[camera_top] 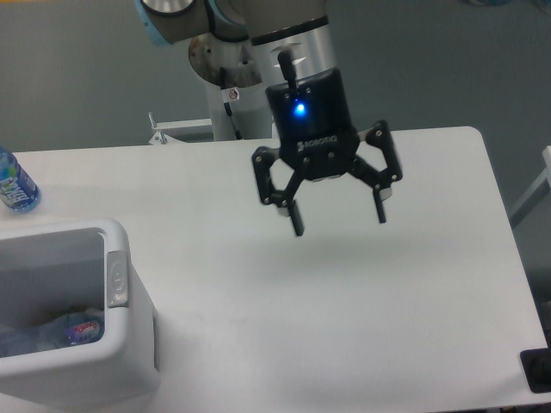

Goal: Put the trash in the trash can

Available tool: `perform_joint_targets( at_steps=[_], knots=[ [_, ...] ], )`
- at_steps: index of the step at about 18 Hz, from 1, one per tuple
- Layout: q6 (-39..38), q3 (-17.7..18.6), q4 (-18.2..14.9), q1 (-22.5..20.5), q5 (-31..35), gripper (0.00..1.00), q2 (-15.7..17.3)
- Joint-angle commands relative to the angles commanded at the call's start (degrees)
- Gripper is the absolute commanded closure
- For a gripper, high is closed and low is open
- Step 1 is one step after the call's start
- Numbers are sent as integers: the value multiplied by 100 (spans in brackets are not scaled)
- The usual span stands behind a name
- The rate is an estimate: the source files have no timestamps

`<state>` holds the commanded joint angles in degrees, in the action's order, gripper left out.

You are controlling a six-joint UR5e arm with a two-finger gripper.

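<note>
White bin [120, 258] at the table's left already holds the clear bottle [60, 331]; the wad is not visible. With the gripper [338, 219] wide and empty, check nothing remains

trash can [116, 258] cropped left, labelled bottle [15, 185] cropped

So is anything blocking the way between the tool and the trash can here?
Nothing visible does. The open, empty tool hangs over bare table, and the trash can stands apart at lower left, a clear bottle already lying inside it.
</note>
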<state>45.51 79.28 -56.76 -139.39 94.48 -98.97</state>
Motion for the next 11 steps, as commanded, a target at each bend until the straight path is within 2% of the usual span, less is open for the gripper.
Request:
perform_joint_targets(
  at_steps=[2,4,7,11],
  knots=[
    [369,-105,-465,-105,9,0,0],
    [913,-132,-713,-150,18,0,0],
    [1354,-88,-827,-465,0,0,105],
    [1381,-123,-863,-633,-52,0,114]
  ],
)
